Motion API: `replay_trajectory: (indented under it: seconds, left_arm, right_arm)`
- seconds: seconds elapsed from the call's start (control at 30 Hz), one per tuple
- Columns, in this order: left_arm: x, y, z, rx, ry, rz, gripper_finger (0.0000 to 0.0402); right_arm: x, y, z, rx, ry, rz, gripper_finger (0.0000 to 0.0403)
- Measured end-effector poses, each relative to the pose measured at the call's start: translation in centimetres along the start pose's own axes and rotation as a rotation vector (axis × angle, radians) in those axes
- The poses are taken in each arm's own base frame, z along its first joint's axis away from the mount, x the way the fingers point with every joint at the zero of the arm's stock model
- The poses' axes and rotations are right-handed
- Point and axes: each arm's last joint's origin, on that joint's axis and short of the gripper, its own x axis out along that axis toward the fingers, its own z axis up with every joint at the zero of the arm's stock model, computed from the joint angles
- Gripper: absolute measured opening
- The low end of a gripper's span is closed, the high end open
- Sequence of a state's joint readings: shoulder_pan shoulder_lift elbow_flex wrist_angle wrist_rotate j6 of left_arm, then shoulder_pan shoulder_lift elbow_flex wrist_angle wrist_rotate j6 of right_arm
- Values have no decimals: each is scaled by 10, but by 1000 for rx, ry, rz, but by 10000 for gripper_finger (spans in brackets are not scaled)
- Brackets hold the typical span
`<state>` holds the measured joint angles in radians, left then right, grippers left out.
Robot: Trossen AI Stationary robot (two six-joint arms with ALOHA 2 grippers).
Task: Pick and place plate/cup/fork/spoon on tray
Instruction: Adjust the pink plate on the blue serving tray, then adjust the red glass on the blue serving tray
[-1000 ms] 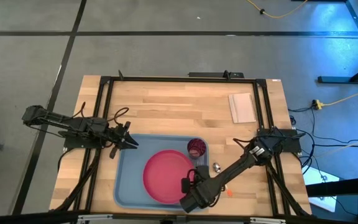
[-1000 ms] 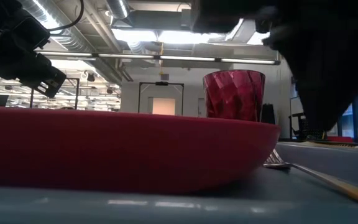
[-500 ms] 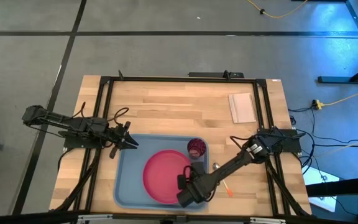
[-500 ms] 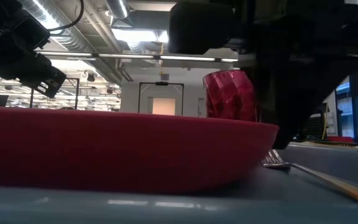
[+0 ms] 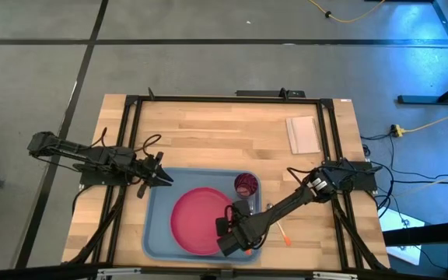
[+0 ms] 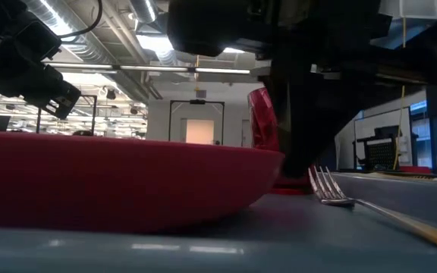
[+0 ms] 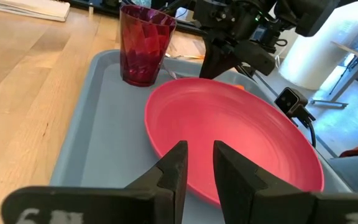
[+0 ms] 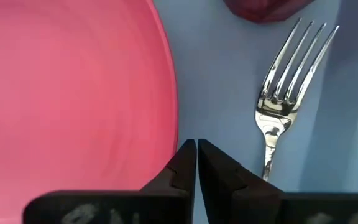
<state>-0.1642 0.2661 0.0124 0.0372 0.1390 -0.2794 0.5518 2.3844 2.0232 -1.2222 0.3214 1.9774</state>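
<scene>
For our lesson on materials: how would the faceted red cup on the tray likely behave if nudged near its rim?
The cup stands taller than its narrow base, so a nudge near the rim would probably tip it rather than slide it. It looks like stiff, translucent plastic or glass, so probably rigid. On its side, its round body might roll toward the plate.

Tray (image 5: pixel 155 233) sits at near middle of table (image 5: pixel 208 132). Plate (image 5: pixel 197 220) lies in tray, centre to left. Cup (image 5: pixel 246 185) stands upright in tray's far right corner, just beyond plate's right edge. Fork (image 8: pixel 278 106) lies in tray right of plate, tines toward cup. Right gripper (image 5: pixel 225 227) is over plate's right edge, between plate and fork. Left gripper (image 5: pixel 164 178) hangs at tray's far left corner. Sheet (image 5: pixel 302 134) lies far right on table, well apart from tray.
</scene>
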Motion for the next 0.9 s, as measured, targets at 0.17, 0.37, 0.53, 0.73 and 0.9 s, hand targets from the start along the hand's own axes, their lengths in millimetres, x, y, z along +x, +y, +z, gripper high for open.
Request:
replay_trajectory:
  seconds: [0.17, 0.37, 0.53, 0.73, 0.9]
  left_arm:
    - [0, 0, 0, 0, 0, 0, 69]
    - [0, 0, 0, 0, 0, 0, 69]
    - [0, 0, 0, 0, 0, 0, 69]
    - [0, 0, 1, 1, -9, -2, 69]
    - [0, 0, 0, 1, -3, -1, 69]
  right_arm:
    - [0, -1, 1, -4, -4, -11, 23]
    - [-21, -17, 10, 11, -27, -144, 23]
    - [-53, -26, 8, -60, 48, -204, 23]
    - [-74, -41, -2, -235, 121, -200, 23]
    - [-84, -55, -9, -310, 131, -196, 23]
